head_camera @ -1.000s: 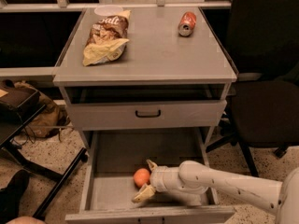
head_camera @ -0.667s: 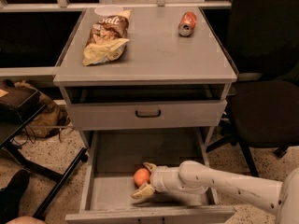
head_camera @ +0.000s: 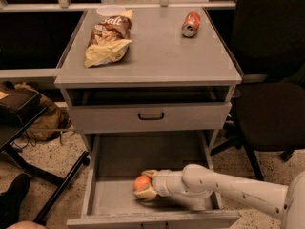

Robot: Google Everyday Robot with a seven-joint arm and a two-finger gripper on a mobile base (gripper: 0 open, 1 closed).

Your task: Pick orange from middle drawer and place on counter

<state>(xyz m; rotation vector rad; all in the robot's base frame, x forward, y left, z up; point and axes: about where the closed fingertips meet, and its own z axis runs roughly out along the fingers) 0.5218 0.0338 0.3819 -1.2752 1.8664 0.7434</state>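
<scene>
1. Low in the pulled-out middle drawer, near its front wall and left of centre: the orange, resting on the grey floor.
2. Around the orange: the gripper, with pale fingers pinching the fruit from its far and near sides.
3. Behind the gripper: a white arm, reaching in from the right over the drawer's side wall.
4. Above the drawer: a grey drawer front with a black handle.
5. On the counter: a chip bag at the left and a red soda can lying on its side at the back right, well apart.
6. Right of the cabinet: a dark chair.
</scene>
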